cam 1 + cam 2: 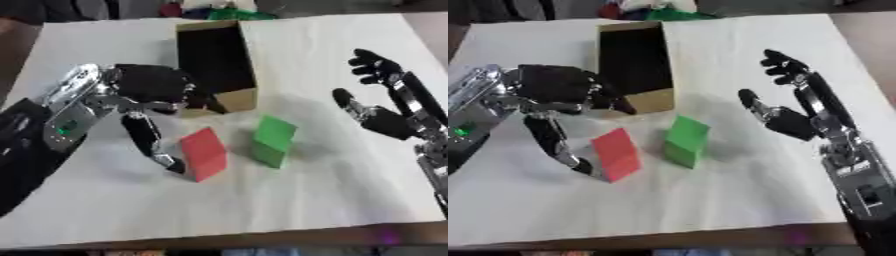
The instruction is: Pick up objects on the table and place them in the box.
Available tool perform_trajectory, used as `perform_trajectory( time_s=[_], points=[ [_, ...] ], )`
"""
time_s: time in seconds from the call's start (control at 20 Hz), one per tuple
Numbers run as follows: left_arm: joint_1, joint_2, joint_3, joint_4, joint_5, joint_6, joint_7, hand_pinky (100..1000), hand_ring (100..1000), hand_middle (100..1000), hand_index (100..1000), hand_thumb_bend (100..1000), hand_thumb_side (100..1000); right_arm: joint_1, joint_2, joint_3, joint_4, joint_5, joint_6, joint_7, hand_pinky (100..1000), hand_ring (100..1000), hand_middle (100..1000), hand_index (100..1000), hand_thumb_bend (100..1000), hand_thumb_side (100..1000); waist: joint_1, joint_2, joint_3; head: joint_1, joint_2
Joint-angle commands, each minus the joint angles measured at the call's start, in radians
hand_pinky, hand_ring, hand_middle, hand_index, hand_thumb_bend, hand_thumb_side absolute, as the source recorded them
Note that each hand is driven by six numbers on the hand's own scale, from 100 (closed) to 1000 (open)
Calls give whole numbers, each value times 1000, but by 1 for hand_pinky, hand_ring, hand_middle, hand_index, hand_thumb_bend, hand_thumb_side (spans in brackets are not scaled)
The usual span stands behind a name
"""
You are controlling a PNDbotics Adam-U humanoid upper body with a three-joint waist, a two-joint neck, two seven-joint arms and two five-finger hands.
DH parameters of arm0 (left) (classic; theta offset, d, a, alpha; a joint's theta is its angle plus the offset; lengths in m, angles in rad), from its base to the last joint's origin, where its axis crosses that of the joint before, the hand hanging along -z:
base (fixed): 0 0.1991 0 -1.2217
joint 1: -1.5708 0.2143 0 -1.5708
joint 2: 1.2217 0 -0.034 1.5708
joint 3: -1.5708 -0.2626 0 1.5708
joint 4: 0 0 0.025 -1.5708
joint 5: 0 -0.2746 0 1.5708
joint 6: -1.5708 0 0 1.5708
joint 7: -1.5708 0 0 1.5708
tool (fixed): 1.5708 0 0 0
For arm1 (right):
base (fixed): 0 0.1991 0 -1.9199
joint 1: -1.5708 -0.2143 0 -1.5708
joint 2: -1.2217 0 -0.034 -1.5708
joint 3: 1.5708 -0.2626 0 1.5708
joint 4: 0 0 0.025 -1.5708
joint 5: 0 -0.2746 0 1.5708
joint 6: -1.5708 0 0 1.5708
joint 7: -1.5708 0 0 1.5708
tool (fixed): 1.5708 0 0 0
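Left eye view: my left hand (149, 90) spreads its fingers (150, 140) beside the red cube-shaped block (204, 153), holding nothing; my right hand (382, 117) hangs open.

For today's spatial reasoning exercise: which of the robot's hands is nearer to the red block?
Left. The left hand reaches down with its thumb tip right beside the red block, at its left side. The right hand hangs open well to the right, beyond the green block.
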Motion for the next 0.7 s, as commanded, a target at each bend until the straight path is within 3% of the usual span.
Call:
perform_trajectory(
  time_s=[0.05, 0.7],
  points=[
    [-22, 4, -2, 13, -21, -99, -77, 815, 785, 797, 977, 605, 650, -15, -17, -3, -10, 2, -3, 4, 788, 838, 836, 982, 403, 714, -2, -19, -2, 3, 2],
    [-24, -28, -21, 80, -65, -138, -76, 813, 773, 780, 970, 570, 642, -16, -17, -3, -10, 0, -4, 5, 787, 838, 836, 981, 401, 716, 0, -16, -8, 6, 3]
  ],
)
